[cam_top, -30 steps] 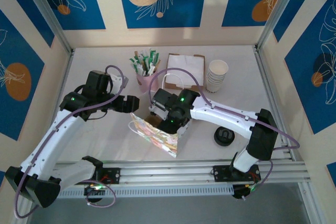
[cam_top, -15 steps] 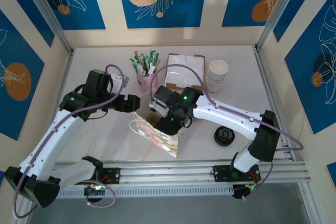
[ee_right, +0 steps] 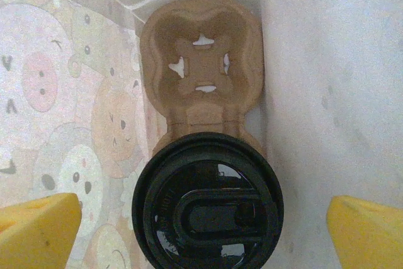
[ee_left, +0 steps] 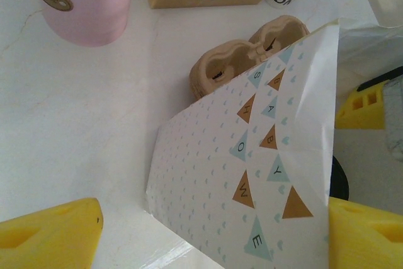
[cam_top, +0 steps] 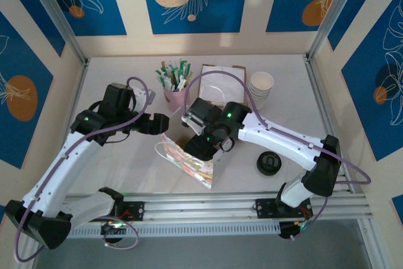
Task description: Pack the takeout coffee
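The takeout coffee (ee_right: 208,203), seen from above as a round black lid, sits in the near hole of a brown pulp carrier (ee_right: 201,61) inside a patterned paper bag (cam_top: 189,163). My right gripper (ee_right: 204,231) reaches into the bag mouth and is open, its yellow fingers (ee_right: 41,231) well clear of the lid on both sides. In the top view the right gripper (cam_top: 200,148) is at the bag's upper right. My left gripper (ee_left: 208,237) is open, straddling the bag's outer panel (ee_left: 252,174) without pinching it. The carrier's far end (ee_left: 252,48) shows past the bag's edge.
A loose black lid (cam_top: 269,164) lies to the right of the bag. Behind it stand a pink cup of stir sticks (cam_top: 175,89), a napkin box (cam_top: 221,80) and a stack of white paper cups (cam_top: 260,89). Frame rails run along the near edge.
My right arm's wrist and elbow have swung to the right, while its gripper stays at the bag mouth. The left arm and the bag have not moved.
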